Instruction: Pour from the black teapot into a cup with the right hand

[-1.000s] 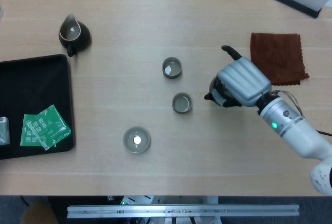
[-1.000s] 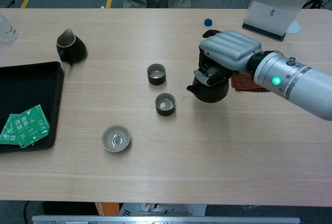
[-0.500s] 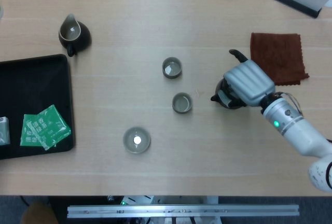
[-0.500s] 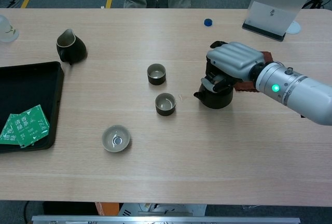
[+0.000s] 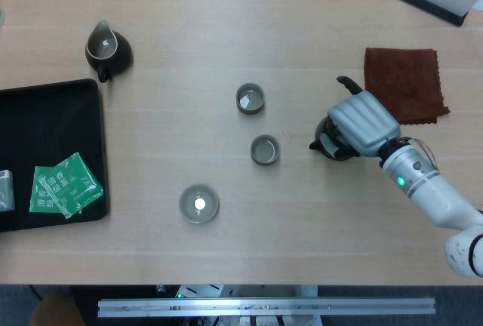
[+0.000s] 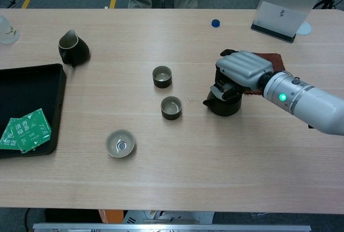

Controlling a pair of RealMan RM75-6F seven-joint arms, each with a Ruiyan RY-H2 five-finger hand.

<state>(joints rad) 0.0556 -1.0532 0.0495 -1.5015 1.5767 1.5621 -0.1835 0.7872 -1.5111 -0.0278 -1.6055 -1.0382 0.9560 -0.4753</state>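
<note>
The black teapot point(image 6: 223, 104) stands on the table right of centre, its spout toward the cups; from above only its rim and spout point(image 5: 317, 144) show under my hand. My right hand point(image 6: 242, 71) point(image 5: 361, 121) lies over the pot's top with fingers curled around it, gripping it. A dark cup point(image 6: 171, 107) point(image 5: 264, 149) sits just left of the spout. A second dark cup point(image 6: 162, 76) point(image 5: 250, 99) stands behind it. A shallow grey bowl-like cup point(image 6: 120, 143) point(image 5: 198, 204) lies nearer the front. My left hand is not visible.
A black pitcher point(image 6: 72, 49) stands at the far left. A black tray point(image 6: 29, 89) holds green tea packets point(image 6: 24, 130). A brown cloth point(image 5: 404, 84) lies behind my right hand. A blue cap point(image 6: 215, 23) and a white stand point(image 6: 285, 6) are at the back.
My right hand has carried the teapot down and to the right, setting it on the table further from the cups, near the brown cloth.
</note>
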